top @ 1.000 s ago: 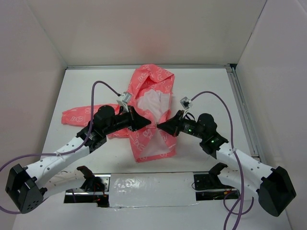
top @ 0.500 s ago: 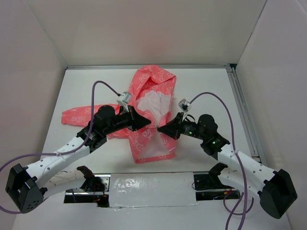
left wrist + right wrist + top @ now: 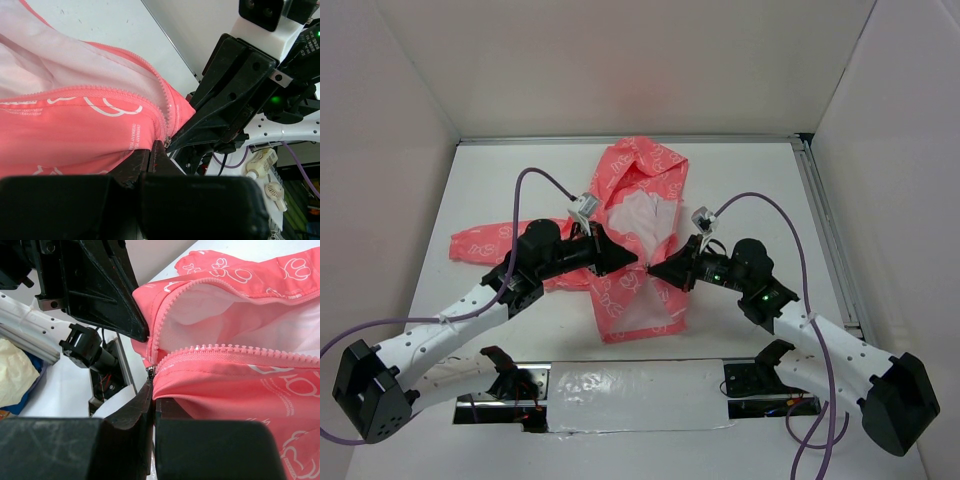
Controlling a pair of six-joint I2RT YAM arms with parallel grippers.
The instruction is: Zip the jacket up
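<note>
The coral-pink jacket (image 3: 638, 300) lies in the middle of the table, hood (image 3: 642, 165) at the far end. Its front is open and shows the pale lining (image 3: 642, 215). My left gripper (image 3: 630, 258) and right gripper (image 3: 656, 268) meet tip to tip at the jacket's front opening, halfway down. In the left wrist view the left gripper (image 3: 152, 150) is shut on the jacket's edge beside the small metal zip slider (image 3: 167, 142). In the right wrist view the right gripper (image 3: 153, 390) is shut on the pink fabric just under the zip teeth (image 3: 235, 351), with the slider (image 3: 150, 371) at its tip.
One sleeve (image 3: 480, 240) stretches out to the left under the left arm. White walls enclose the table on three sides. A metal rail (image 3: 825, 230) runs along the right edge. Purple cables arc over both arms.
Both grippers stay closed at the jacket's opening. The right gripper has barely moved; the left sleeve and hood lie where they were.
</note>
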